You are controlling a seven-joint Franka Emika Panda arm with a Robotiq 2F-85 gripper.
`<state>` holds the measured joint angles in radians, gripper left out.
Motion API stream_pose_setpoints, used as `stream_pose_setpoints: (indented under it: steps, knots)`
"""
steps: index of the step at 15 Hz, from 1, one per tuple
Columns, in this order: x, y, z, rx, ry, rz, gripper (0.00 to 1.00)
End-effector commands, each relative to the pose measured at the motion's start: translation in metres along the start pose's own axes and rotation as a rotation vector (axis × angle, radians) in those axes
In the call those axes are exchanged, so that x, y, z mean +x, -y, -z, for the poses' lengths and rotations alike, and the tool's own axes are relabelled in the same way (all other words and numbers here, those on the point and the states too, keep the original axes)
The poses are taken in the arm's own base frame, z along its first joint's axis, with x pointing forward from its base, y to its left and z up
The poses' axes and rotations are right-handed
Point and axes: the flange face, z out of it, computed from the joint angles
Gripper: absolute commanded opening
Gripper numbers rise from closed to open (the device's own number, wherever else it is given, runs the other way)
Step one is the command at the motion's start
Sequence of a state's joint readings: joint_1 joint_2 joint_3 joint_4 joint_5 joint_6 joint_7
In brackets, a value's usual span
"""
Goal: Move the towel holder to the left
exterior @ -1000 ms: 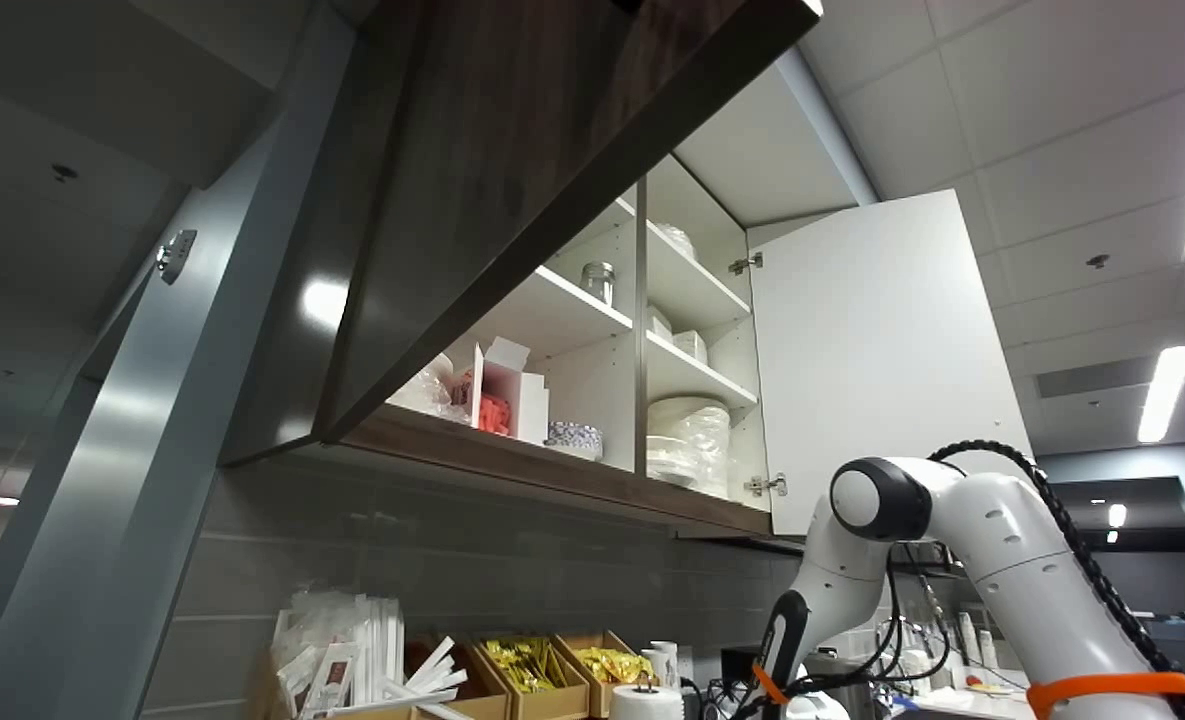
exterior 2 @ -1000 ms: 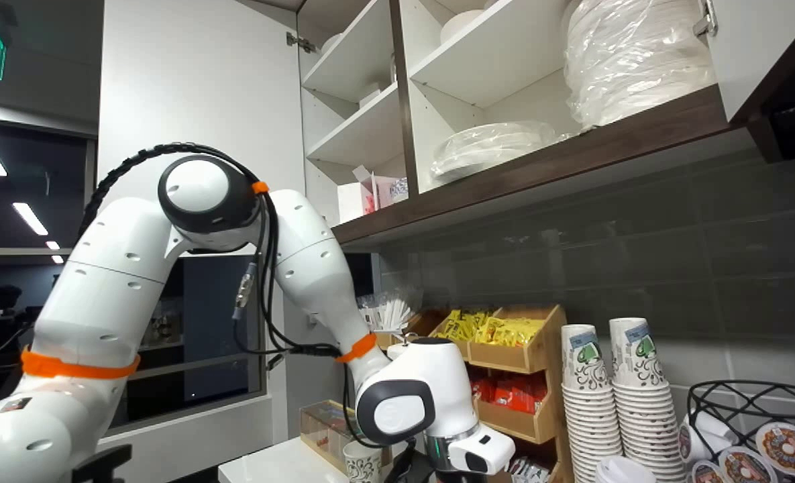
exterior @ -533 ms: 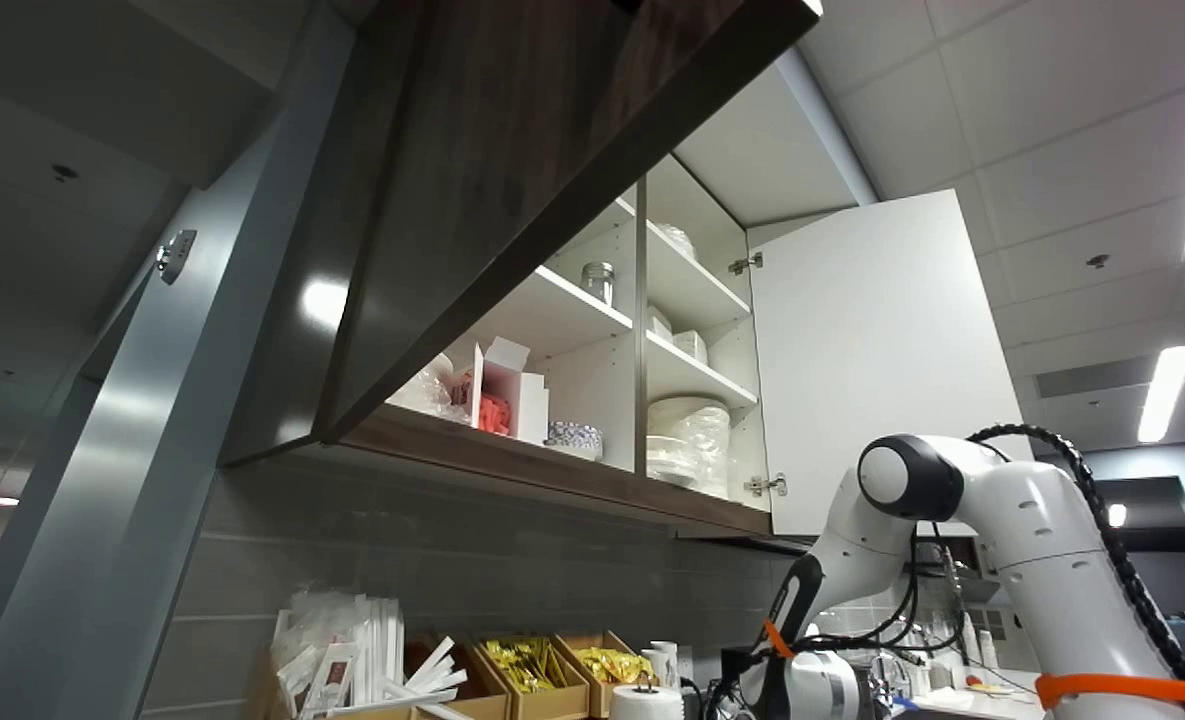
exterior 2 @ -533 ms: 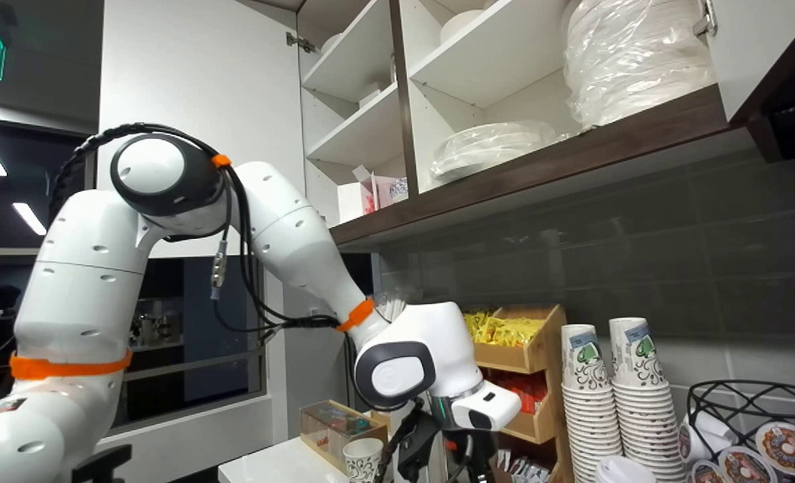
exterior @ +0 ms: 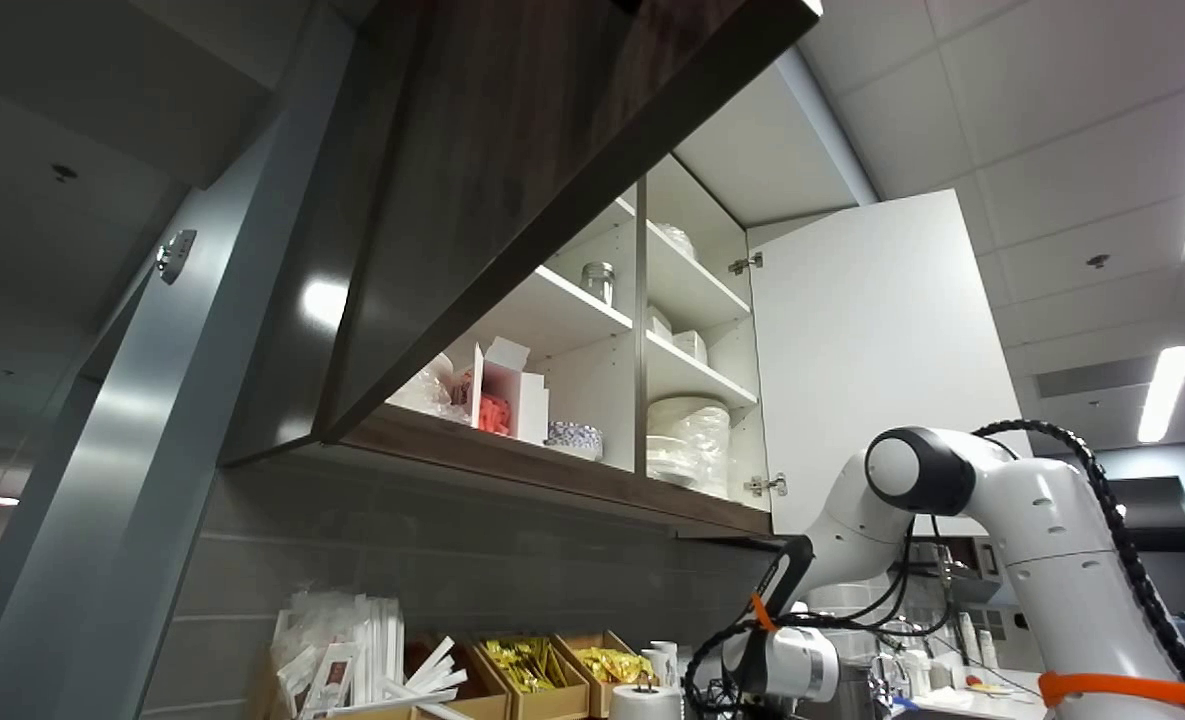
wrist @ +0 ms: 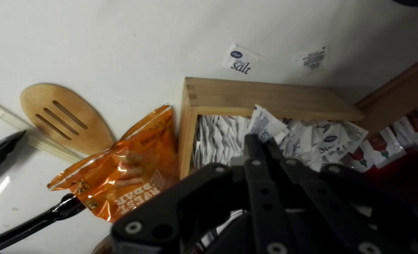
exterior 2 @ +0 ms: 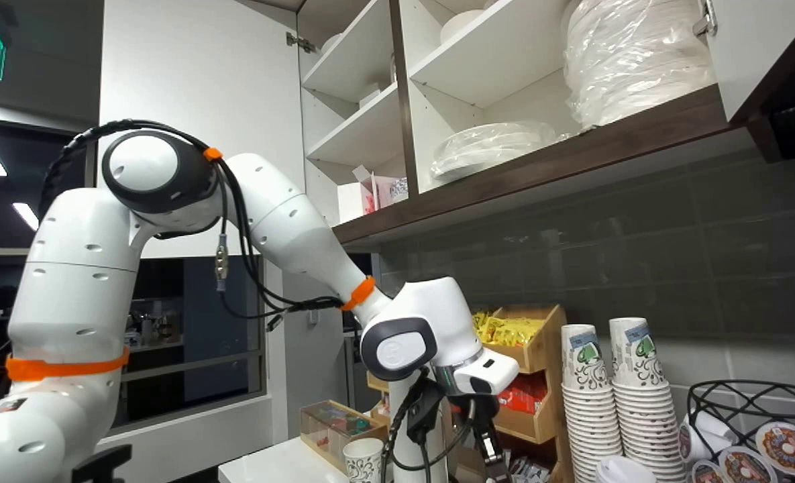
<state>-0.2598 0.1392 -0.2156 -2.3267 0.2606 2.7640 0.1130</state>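
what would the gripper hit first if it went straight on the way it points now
Probably the white packet at the tips of the gripper, then the other packets in the wooden box. The wrist view leaves depth unclear: that first packet may be touched or held.

In an exterior view, the camera faces steeply upward, the arm (exterior: 1062, 560) at frame right. In an exterior view, paper cups (exterior 2: 592, 409) mark frame right; tilt is milder, the arm nearer, at left. The arm and cupboard (exterior 2: 571, 153) show in both exterior views. The wrist view looks down, close, onto the bench (wrist: 89, 46).
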Motion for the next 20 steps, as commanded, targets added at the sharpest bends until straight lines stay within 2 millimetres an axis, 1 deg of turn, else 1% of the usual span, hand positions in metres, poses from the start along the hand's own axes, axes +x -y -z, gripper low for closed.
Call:
stream_pose_setpoints:
  steps: [1, 4, 11, 20]
  knots:
    - [0.008, 0.017, -0.007, 0.022, 0.005, -0.008, 0.01]
    - [0.014, 0.025, -0.011, 0.026, 0.002, -0.002, 0.01]
    - [0.029, 0.033, -0.024, 0.025, -0.001, 0.0, 0.01]
    - [0.038, 0.046, -0.042, 0.022, 0.002, 0.01, 0.01]
